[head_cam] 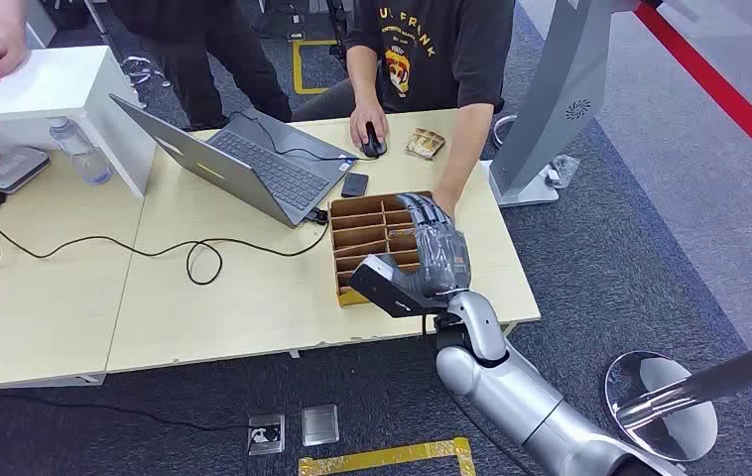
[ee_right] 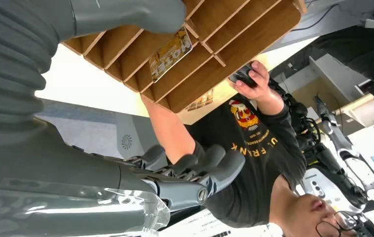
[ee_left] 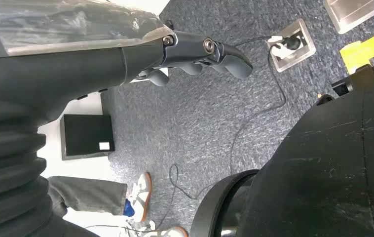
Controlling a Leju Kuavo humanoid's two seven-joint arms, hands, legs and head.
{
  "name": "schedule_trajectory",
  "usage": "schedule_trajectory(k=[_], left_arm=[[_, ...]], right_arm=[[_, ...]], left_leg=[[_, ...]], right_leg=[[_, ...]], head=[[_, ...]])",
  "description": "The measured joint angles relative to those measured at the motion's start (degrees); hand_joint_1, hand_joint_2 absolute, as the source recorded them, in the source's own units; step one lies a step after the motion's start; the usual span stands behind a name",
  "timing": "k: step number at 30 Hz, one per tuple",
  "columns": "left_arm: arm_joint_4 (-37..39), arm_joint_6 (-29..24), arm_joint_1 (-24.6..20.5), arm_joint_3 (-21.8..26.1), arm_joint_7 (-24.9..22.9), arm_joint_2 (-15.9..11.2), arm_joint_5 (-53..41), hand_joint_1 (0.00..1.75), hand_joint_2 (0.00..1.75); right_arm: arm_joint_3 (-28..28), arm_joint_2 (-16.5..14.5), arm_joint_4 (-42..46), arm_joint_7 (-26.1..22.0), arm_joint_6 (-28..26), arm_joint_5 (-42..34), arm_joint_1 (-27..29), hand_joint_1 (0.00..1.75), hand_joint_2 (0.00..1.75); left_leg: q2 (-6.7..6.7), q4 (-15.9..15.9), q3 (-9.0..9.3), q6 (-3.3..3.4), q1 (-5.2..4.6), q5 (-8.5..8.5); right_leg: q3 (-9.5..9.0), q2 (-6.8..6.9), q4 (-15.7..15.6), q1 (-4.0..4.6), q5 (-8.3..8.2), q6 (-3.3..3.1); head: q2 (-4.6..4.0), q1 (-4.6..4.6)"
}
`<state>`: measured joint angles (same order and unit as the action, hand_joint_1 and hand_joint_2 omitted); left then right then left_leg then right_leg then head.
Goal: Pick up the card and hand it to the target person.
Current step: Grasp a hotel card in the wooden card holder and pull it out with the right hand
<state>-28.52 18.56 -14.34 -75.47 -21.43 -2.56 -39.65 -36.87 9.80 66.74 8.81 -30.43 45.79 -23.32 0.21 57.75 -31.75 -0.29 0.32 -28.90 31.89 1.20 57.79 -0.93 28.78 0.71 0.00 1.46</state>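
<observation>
Pale tabletop [head_cam: 233,297] carries a divided wooden box [head_cam: 360,223]; the right hand [head_cam: 437,248] hovers above it, fingers apart, grasping nothing, card [ee_right: 170,47] lying inside.

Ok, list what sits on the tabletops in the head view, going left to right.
Grey box → plastic bottle → laptop → mouse under a person's hand → snack packet. The wooden divider box and right hand overlap, so I leave them out.
</observation>
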Motion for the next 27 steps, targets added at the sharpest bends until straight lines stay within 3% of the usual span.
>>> schedule_trajectory(k=[27], left_arm=[[-0.18, 0.8, -0.89, -0.08, 0.16, 0.03, -0.55, 0.0, 1.75]], right_arm=[[-0.04, -1.95, -10.61, 1.03, 1.8, 2.11, -4.23, 0.58, 1.75]], left_leg=[[0.0, 0.0, 0.0, 0.0, 0.0, 0.0]], right_leg=[[0.0, 0.0, 0.0, 0.0, 0.0, 0.0]], head=[[0.0, 0.0]])
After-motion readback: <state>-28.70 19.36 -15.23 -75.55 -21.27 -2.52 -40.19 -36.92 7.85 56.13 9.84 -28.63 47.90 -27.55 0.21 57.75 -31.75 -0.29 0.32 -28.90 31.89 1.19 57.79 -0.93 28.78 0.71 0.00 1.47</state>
